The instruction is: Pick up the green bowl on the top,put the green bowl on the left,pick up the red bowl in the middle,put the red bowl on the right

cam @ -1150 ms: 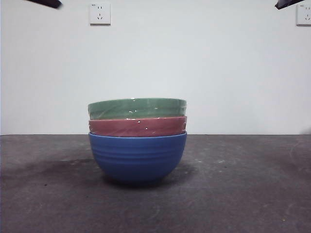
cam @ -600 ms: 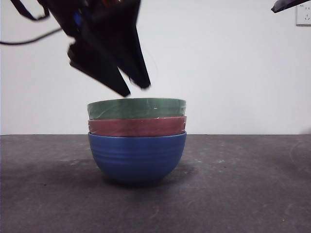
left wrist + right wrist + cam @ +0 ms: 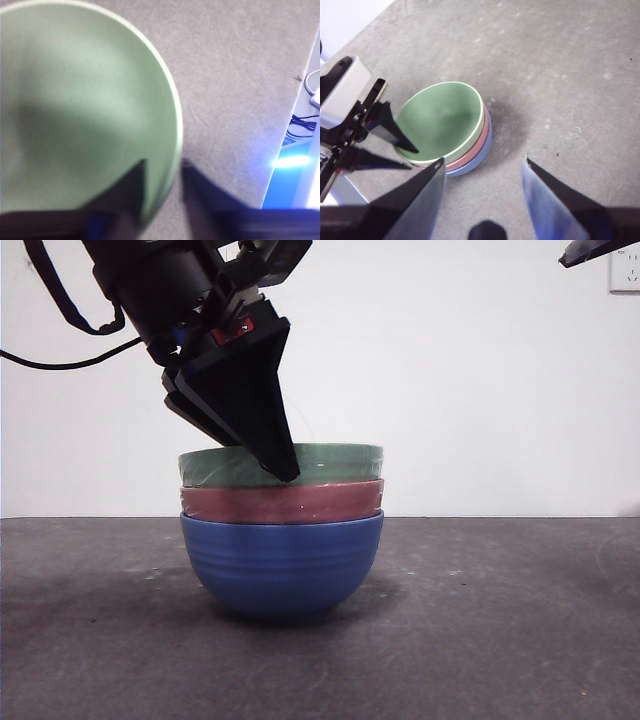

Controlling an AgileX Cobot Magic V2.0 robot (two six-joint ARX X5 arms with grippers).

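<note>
Three bowls stand nested in the middle of the table. The green bowl point(image 3: 335, 464) is on top, the red bowl point(image 3: 300, 502) under it, and a blue bowl point(image 3: 282, 565) at the bottom. My left gripper point(image 3: 268, 466) has come down from the upper left onto the green bowl's near-left rim. In the left wrist view the left gripper point(image 3: 164, 167) is open, one jaw inside the green bowl point(image 3: 75, 115) and one outside, with the rim between them. My right gripper point(image 3: 483, 161) is open and empty, raised to the right of the stack point(image 3: 442, 120).
The dark grey table point(image 3: 500, 620) spreads to both sides of the stack. The right arm shows as a black tip point(image 3: 592, 250) at the top right corner. The table's edge with cables point(image 3: 302, 125) beyond it shows in the left wrist view.
The left arm came into view from the upper left and lowered its jaws onto the green bowl's rim. The bowls and the right arm have not moved.
</note>
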